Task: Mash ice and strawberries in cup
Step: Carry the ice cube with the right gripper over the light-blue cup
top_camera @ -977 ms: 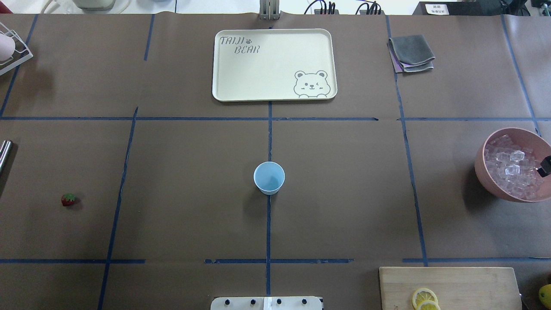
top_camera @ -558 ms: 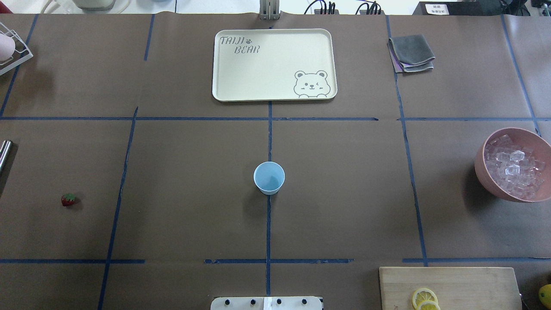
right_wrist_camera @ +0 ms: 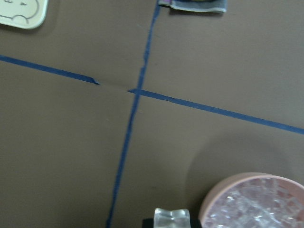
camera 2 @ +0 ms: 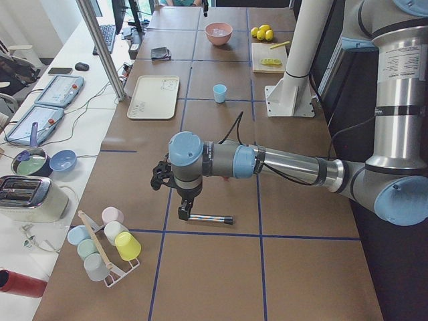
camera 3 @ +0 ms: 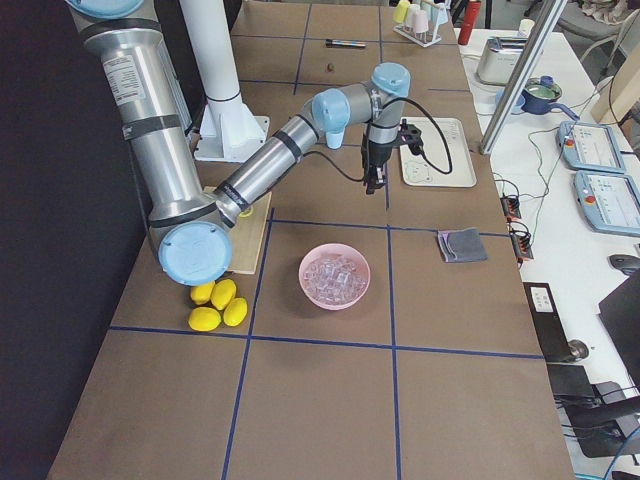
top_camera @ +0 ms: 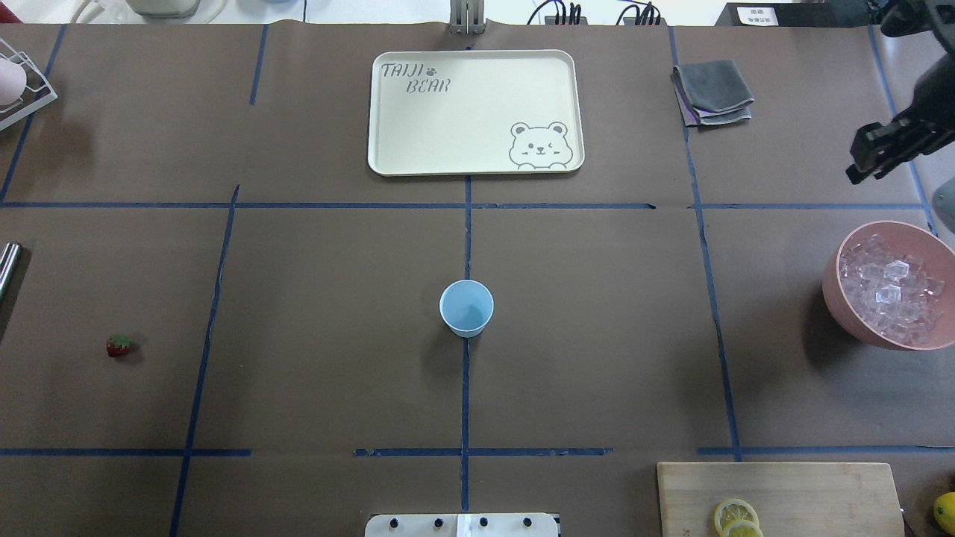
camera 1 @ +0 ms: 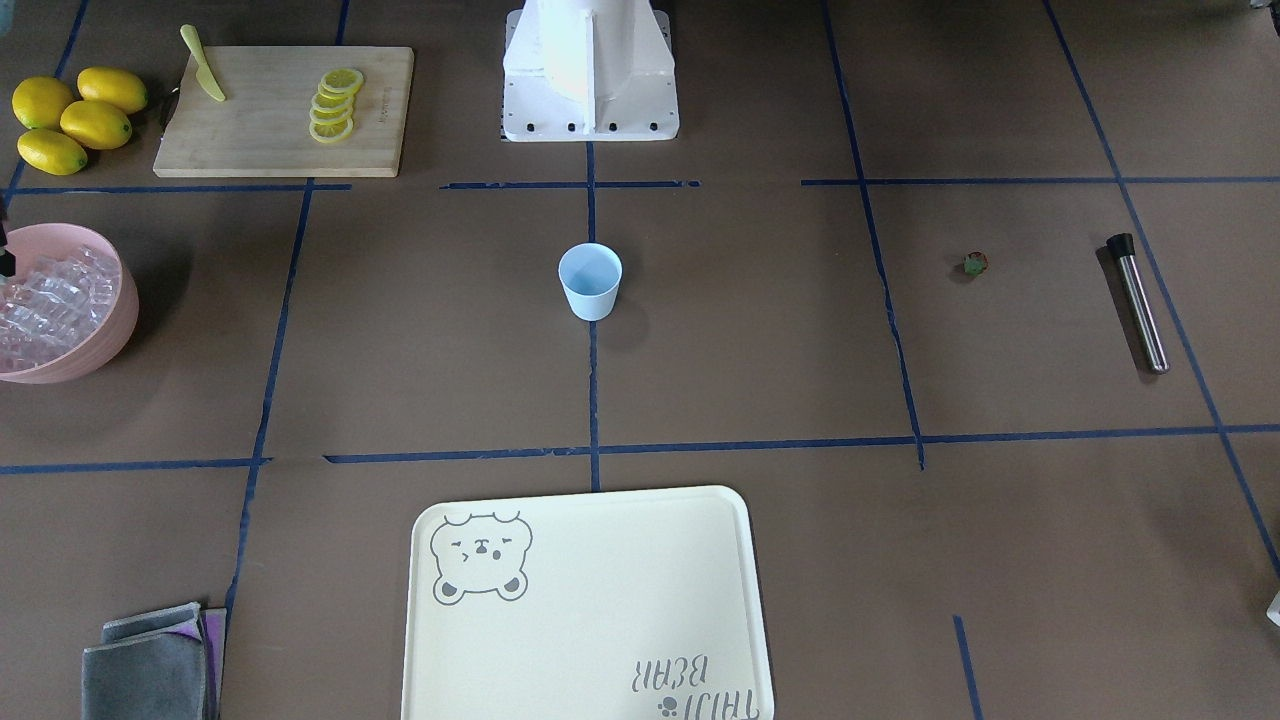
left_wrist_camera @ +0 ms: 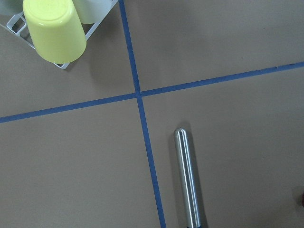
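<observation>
Here we go: the right fingers (top_camera: 865,153) hang high near the worktop's right edge. In the wrist view we see them clamped on one ice cube (right_wrist_camera: 172,217), clear and glassy, pinched between them. The pink bowl (top_camera: 832,294) with the rest of the ice (top_camera: 891,287) sits at that same right edge. In the wrist view its rim shows just beside the held cube, lower down.

The cup (top_camera: 466,307), light blue and upright, stands at the middle of the worktop, well apart from both pairs of fingers. Toward the left edge the strawberry (top_camera: 118,345) lies on bare worktop. Nearer that edge lies a steel rod (left_wrist_camera: 187,180) with a black end. The left fingers (camera 2: 182,212) hover above one end of that rod. Whether they are apart or together, we cannot tell from this side view.

Writing now: the cream tray (top_camera: 388,149) at the middle of the far edge reads "TAIJI BEAR". It has a paw print beside the words and a winking bear drawn in one corner. A white label (top_camera: 757,15) beyond the far right corner is too small for us to read.
</observation>
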